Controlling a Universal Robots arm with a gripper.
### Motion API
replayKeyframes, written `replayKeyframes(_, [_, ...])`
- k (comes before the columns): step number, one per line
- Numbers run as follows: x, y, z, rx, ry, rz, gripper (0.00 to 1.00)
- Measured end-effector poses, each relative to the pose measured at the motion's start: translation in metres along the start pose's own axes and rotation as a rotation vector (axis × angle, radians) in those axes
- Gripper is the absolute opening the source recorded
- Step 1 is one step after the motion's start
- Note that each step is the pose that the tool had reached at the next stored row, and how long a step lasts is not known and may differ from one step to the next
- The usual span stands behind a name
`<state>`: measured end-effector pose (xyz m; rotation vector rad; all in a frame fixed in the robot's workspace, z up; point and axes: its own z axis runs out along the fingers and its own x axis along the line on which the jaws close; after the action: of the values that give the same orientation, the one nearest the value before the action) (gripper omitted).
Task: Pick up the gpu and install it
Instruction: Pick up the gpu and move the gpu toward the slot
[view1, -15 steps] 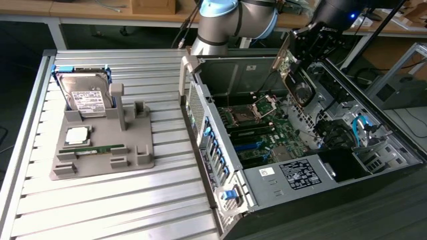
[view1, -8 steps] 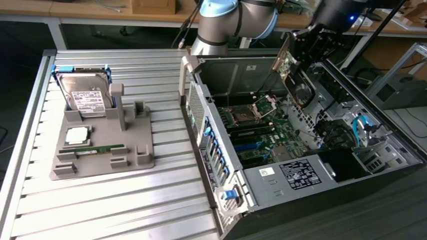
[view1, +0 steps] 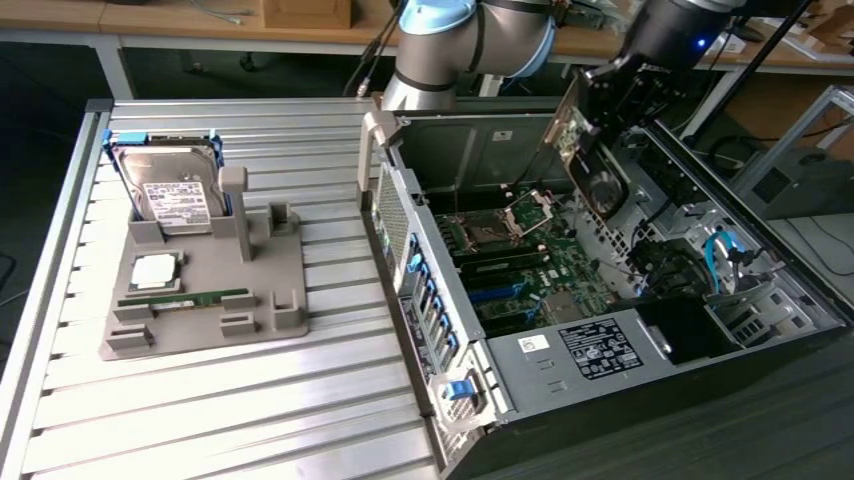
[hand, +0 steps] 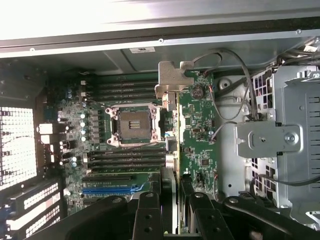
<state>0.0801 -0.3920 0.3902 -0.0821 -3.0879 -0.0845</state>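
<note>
gpu (view1: 594, 160) (hand: 170, 85), position?
— Clamped on edge in the gripper (view1: 617, 82) (hand: 172, 205), fingers closed on its top edge. It hangs tilted over the open computer case (view1: 400, 200), above the motherboard (view1: 514, 270) (hand: 200, 125).

Case contents, counted?
— One motherboard and one open processor socket (hand: 132, 125).

Grey holder (view1: 280, 310)?
— On the slatted table (view1: 200, 400), at the exterior view's left of the case. It holds one hard drive (view1: 174, 195) standing up, one processor chip (view1: 154, 268) and one memory stick (view1: 187, 297) lying flat.

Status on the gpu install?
Gripper shut on gpu. It hangs over the motherboard in the open case, not yet seated. Nothing visibly blocking.
</note>
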Motion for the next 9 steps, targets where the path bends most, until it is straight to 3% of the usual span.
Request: replayKeyframes(9, [-0.0018, -0.0002, 0.0059, 0.0001, 0.0001, -0.003, 0.27])
